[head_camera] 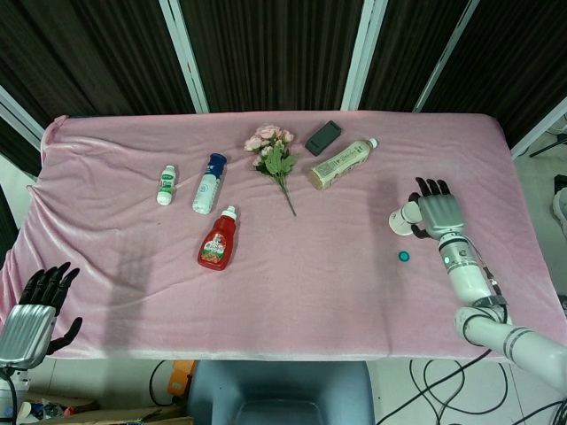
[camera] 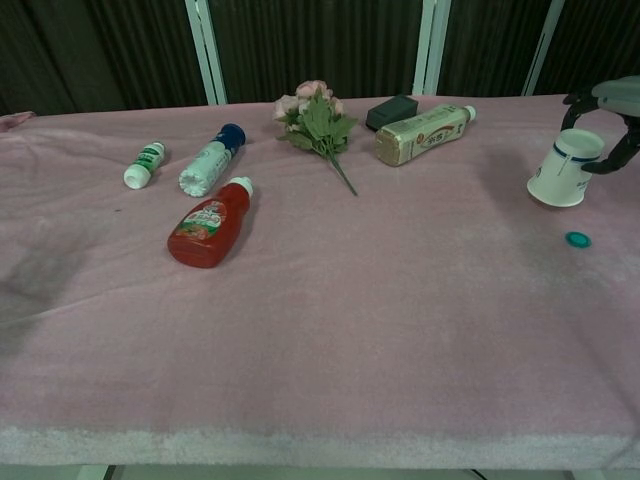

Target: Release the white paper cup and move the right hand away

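Two robot hands frame a pink cloth-covered table (head_camera: 292,292), with the action at its right end. The right hand (head_camera: 436,212) has its dark fingers (camera: 572,108) wrapped over the upper part of the white paper cup (camera: 565,168), which is tilted off upright, its bottom leaning out to the left; whether the low edge touches the cloth cannot be told from either view. In the head view the cup (head_camera: 404,218) shows just left of the palm, partly covered by it. A small teal cap (head_camera: 404,257) lies on the cloth near the cup, on the side toward the table's front edge, apart from both cup and hand.

Taking the cup as the marker, everything else sits to its left. Nearest is a beige drink bottle (head_camera: 342,163) lying on its side toward the far edge, with a dark rectangular case (head_camera: 322,137) just beyond it. A bunch of pink flowers (head_camera: 274,155) lies further left, stem pointing toward the front. Well apart from the cup lie a red sauce bottle (head_camera: 218,239), a white bottle with a blue cap (head_camera: 209,183) and a small white bottle with a green label (head_camera: 166,185).

The left hand (head_camera: 34,314) hangs off the front left corner of the table, holding nothing, its black fingers spread apart.
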Available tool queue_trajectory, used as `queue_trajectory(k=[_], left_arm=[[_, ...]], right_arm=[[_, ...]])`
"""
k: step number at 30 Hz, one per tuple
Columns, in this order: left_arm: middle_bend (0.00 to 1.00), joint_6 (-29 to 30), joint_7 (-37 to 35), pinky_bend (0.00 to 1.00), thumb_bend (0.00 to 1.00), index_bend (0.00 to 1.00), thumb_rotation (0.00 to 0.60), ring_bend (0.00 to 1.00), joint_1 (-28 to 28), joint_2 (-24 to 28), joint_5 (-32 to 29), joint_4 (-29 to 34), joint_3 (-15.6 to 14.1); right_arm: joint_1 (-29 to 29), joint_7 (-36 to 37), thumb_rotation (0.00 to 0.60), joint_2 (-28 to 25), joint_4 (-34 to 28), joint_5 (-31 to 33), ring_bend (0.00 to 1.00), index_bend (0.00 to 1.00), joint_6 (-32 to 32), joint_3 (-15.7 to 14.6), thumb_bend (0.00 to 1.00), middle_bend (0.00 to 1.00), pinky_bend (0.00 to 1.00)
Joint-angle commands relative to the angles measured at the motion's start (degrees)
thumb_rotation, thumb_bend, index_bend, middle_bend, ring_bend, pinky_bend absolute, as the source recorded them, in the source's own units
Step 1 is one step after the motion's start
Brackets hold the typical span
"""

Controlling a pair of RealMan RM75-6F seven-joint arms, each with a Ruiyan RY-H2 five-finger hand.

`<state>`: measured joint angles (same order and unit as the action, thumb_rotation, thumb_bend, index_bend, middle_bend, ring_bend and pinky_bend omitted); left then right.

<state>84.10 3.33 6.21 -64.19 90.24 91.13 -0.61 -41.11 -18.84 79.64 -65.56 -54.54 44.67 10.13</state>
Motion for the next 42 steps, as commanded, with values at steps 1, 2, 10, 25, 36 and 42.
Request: queue_trajectory(k=[1,2,10,25,36,42], left_arm=[[0.0,0.01,0.05,0.04,0.37,0.0,0.6,0.0,-0.02,-0.02,-0.06,0.04,0.03],[0.0,0.02,0.11,0.04,0.37,0.0,0.6,0.0,-0.03,-0.05,-0.08,0.06,0.03],[0.0,0.3,0.64,0.04,0.37,0.0,0.6,0.0,-0.17,-0.2,0.29,0.24,-0.13],[0.0,0.33,-0.07,0.04,0.37,0.0,0.6,0.0,-0.2,-0.04,0.44,0.01,-0.21],[0.0,1.51,-0.42,0.04,0.37,0.0,0.6,0.0,-0.67,0.29,1.01,-0.01,-0.25],[0.0,1.27,-1.11,0.04,0.37,0.0,0.6,0.0,-0.42,0.5,1.61,-0.15,-0.43]], right_arm=[[2.87,1.43,0.6,-5.02,-7.38,-5.77,0.0,0.57,4.92,-1.74,0.52,0.15,0.0],[3.59,1.86,0.6,-6.21,-9.28,-7.1,0.0,0.57,5.5,-2.46,0.52,0.15,0.0],[6.1,1.71,0.6,-8.3,-12.98,-11.9,0.0,0.56,5.66,-6.86,0.52,0.15,0.0],[7.2,-0.27,0.6,-6.65,-12.59,-10.89,0.0,0.0,6.49,-6.92,0.29,0.05,0.0],[26.59,3.32,0.6,-13.1,-27.11,-17.08,0.0,0.0,36.24,-10.97,0.27,0.0,0.0],[30.55,2.25,0.6,-12.42,-28.0,-22.06,0.0,0.0,43.41,-11.43,0.27,0.0,0.0]])
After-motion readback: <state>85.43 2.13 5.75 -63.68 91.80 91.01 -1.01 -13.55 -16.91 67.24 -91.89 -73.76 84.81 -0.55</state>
